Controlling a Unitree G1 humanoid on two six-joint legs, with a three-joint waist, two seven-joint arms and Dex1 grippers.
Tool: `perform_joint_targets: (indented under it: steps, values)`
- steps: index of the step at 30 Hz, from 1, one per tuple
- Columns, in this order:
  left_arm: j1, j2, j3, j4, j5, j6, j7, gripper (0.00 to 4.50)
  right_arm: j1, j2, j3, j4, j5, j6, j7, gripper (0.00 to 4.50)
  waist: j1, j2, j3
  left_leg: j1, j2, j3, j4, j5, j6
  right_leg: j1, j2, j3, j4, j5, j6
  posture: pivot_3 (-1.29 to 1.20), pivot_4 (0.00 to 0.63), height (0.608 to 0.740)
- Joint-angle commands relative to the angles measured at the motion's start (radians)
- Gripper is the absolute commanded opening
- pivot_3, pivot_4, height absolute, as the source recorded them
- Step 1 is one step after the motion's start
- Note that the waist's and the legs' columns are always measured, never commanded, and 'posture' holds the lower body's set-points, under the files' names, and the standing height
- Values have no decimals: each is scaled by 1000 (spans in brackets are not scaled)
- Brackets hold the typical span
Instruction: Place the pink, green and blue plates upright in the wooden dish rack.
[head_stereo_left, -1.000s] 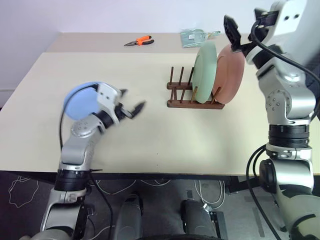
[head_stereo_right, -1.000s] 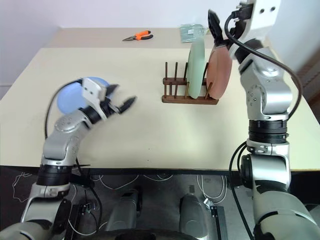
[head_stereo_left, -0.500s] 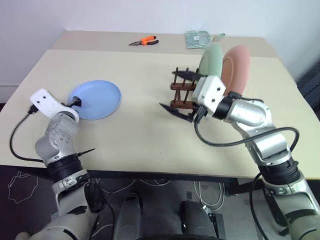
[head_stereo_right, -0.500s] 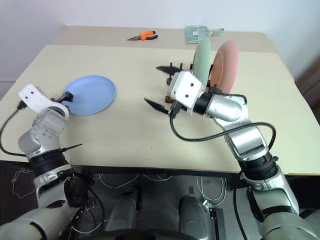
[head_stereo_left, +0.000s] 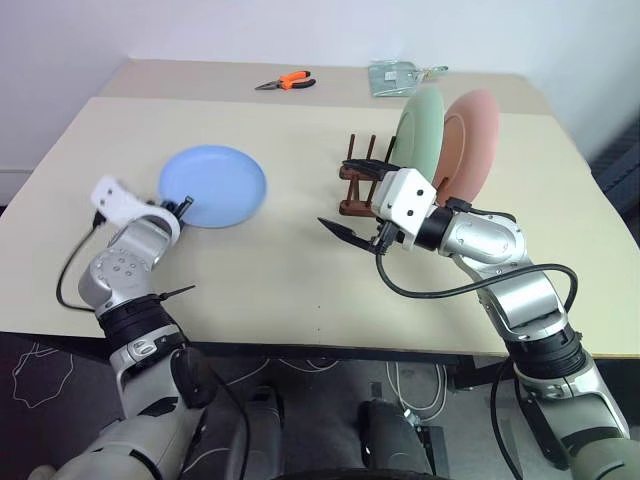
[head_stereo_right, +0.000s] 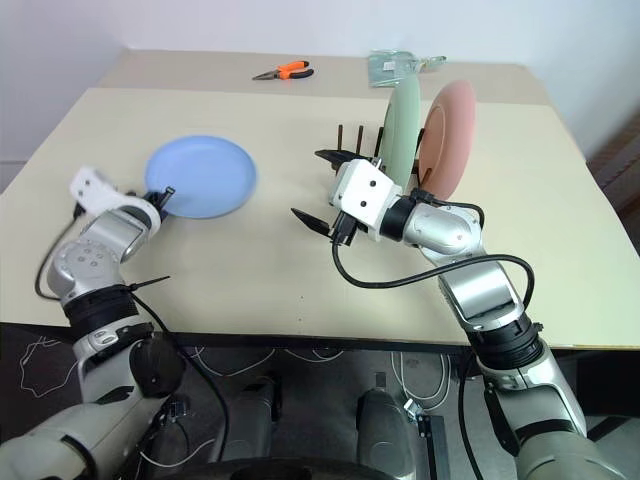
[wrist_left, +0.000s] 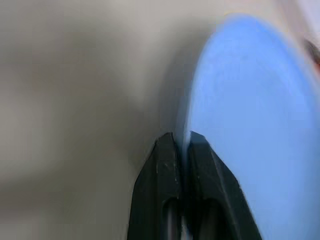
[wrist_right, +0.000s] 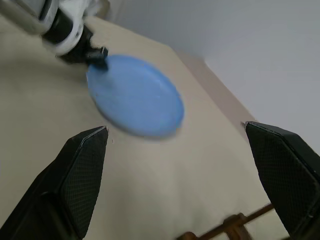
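The blue plate is at the table's left, with my left gripper shut on its near rim. In the left wrist view the fingers pinch the blue plate's edge. The green plate and the pink plate stand upright side by side in the wooden dish rack. My right gripper hovers open just left of the rack, pointing toward the blue plate, with nothing between its fingers.
Orange-handled pliers and a clear packet lie at the table's far edge. Bare table stretches between the blue plate and the rack. The rack's left pegs stand free of plates.
My left gripper has closed on the blue plate's rim, and the plate has shifted a little toward the rack. My right arm came down from the pink plate, then held still.
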Motion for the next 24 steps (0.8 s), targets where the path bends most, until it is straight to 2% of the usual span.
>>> perform_joint_targets:
  steps: [1, 4, 8, 11, 18, 19, 20, 22, 24]
  values:
    - [-63, 15, -179, -175, -14, -47, -165, 47, -58, 24, 75, 2, -133, -75, -23, 4500, -1, 0, 0, 0, 0, 0, 0, 0, 0, 0, 0, 0, 0, 0, 0, 0, 150, 740]
    - [-83, 36, -250, -232, -17, 4, -198, 47, -98, 38, 119, 51, -243, -130, -52, 4500, -4, 0, 0, 0, 0, 0, 0, 0, -1, 0, 0, 0, 0, 0, 0, 0, 150, 740]
    - [-100, 13, -244, -280, -79, 85, -180, 47, -136, 53, 156, 133, -381, -165, -107, 4500, -14, 1, 0, 1, 1, 0, -1, 0, 0, 0, 0, 0, 1, 0, 0, 0, 150, 740]
    - [-98, 14, -261, -324, -102, 126, -191, 0, -150, 56, 176, 200, -469, -188, -139, 3625, -13, 0, 0, 1, 0, 0, -1, 0, 0, 0, 0, 0, 1, 0, 0, 0, 150, 740]
    - [-65, 4, -254, -348, -127, 164, -196, 0, -145, 77, 151, 233, -511, -206, -156, 35, -6, 0, 0, 1, 0, 0, -1, 0, 0, 0, 0, 0, 0, 0, 0, 0, 150, 740]
    - [-63, -5, -243, -349, -143, 157, -199, 0, -143, 77, 149, 234, -520, -213, -162, 11, -6, 1, 0, 1, 0, 0, -1, 0, 0, 0, 0, 0, 0, 0, 0, 0, 150, 740]
    - [-67, -22, -221, -351, -165, 138, -200, 348, -141, 77, 147, 233, -529, -223, -167, 2, -6, 0, 0, 1, 0, 0, -1, 0, 0, 0, 0, 0, 0, 0, 0, 0, 150, 740]
    - [-124, -83, -128, -363, -227, -26, -207, 1052, -137, 81, 141, 232, -532, -245, -174, 0, -3, 0, 0, 1, 0, 0, -1, 0, 0, 0, 0, 0, 0, 0, 0, 0, 150, 740]
    - [-184, -123, -33, -350, -260, -174, -160, 2005, -131, 88, 126, 227, -519, -268, -183, 0, -2, -3, 2, 0, 0, 0, 0, 0, 0, 0, 0, 0, 0, 0, 0, 0, 150, 740]
